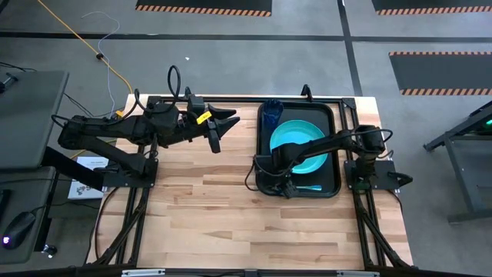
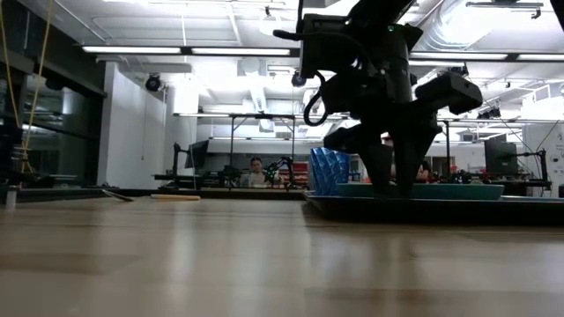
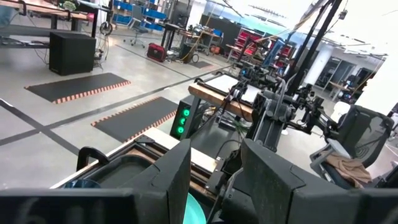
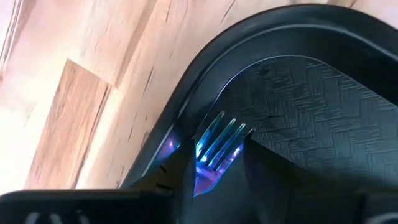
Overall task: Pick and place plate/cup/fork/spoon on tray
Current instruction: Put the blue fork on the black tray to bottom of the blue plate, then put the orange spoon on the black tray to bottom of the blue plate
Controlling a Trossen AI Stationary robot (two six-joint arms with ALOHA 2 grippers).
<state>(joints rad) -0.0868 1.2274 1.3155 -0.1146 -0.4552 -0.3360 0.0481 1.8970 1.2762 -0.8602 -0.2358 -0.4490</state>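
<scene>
High view: the tray (image 1: 336,115) at centre right carries the plate (image 1: 301,138) and cup (image 1: 270,115); the right gripper (image 1: 288,190) hangs over its lower left corner. Low view: the spoon is visible on the table at left. Left wrist view: the left gripper (image 3: 214,180) is part-open, empty. Right wrist view: the fork (image 4: 214,149) lies between parted fingers, seemingly just released.
</scene>
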